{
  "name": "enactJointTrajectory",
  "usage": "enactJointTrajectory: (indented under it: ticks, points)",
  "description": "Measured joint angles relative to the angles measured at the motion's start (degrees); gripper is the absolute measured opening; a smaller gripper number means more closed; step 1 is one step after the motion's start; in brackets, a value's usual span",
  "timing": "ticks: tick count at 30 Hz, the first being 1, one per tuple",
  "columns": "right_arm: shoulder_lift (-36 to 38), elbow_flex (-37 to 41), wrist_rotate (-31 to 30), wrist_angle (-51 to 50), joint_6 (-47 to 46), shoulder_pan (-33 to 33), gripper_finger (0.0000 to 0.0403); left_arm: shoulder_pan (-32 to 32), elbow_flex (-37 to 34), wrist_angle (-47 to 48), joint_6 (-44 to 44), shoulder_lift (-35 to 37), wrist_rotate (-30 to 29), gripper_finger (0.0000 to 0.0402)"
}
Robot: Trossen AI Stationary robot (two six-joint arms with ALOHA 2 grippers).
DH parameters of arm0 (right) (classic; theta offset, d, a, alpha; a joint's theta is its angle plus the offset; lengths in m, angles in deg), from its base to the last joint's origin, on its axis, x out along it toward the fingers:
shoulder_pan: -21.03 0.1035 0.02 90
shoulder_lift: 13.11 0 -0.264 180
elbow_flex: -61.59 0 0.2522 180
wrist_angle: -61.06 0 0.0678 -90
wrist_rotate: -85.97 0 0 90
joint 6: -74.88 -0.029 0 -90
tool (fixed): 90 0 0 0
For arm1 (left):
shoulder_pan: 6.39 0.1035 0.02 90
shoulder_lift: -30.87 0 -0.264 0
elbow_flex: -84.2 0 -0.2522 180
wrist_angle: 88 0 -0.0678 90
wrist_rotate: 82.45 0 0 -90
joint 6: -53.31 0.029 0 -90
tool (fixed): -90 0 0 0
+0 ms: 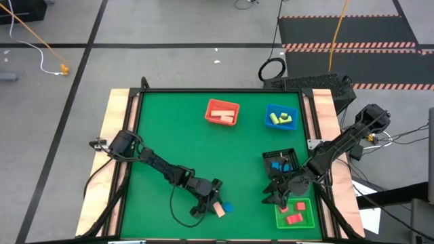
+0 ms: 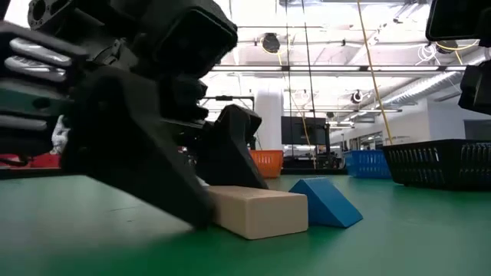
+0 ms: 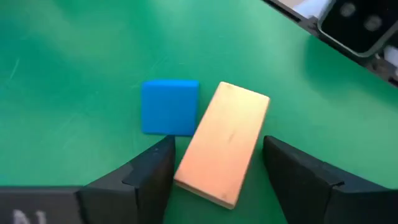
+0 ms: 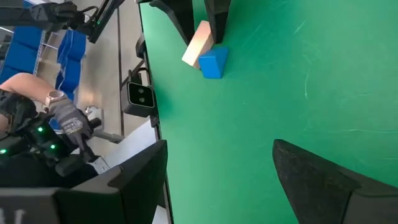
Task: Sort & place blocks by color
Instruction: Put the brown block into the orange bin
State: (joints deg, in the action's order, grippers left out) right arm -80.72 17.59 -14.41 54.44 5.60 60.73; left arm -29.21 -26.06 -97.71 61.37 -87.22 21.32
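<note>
The left gripper (image 3: pixel 214 171) is down at the table's front edge with its 2 fingers (image 3: pixel 146 177) spread apart, 1 on each side of a pale wood bar (image 3: pixel 224 143). The fingers have not closed on the bar; gaps show on both sides in the left wrist view. The bar lies flat on the green table (image 1: pixel 169 129), its near end between the fingertips and its long axis running forward away from the gripper, slightly skewed from the fingers' line. So the jaws would close across its narrow width, which looks like a sound grasp.

Touching or just beside the bar's far half lies a blue wedge (image 3: pixel 170 107), outside the fingers. From the low view its sloped face rises toward the bar. A squeeze on the skewed bar may nudge the wedge.

The left arm is far nearer both blocks than the right one. The right gripper (image 1: pixel 279 192) waits, wide open and empty, near the right front, between the black tray (image 1: pixel 291 154) and the green tray (image 1: pixel 306 218), well apart from the bar.

At the back sit a red tray (image 1: pixel 209 106) and a blue tray (image 1: pixel 269 111), each already holding blocks.
</note>
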Motion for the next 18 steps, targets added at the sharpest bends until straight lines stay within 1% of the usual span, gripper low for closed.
enactJointTrajectory:
  ticks: [2, 6, 7, 13, 16, 18]
  points:
    - [0.00, 0.00, -0.02, 0.00, 0.01, 0.00, 0.0281, -0.03, -0.02, -0.22, -4.11, 0.00, -0.38, 0.0217]
    - [0.00, 0.00, -0.07, 0.35, -0.06, 0.00, 0.0281, -0.03, -0.05, -0.27, -10.59, 0.00, -0.86, 0.0139]
    - [0.00, 0.00, -0.13, 0.49, -0.04, 0.00, 0.0281, -0.03, -0.06, -0.17, -12.24, 0.00, -0.93, 0.0128]
    - [0.00, 0.00, -0.42, 0.88, 0.99, 0.00, 0.0281, 0.04, -0.10, 1.54, -20.17, 0.87, -1.10, 0.0129]
    - [0.00, -0.02, -2.46, 2.89, 3.12, -0.05, 0.0281, 0.08, -0.30, 5.77, -22.28, 3.23, -1.25, 0.0129]
    - [-0.01, -0.02, -3.99, 4.77, 5.29, -0.36, 0.0281, 0.24, -0.39, 10.18, -22.52, 5.94, -2.27, 0.0129]
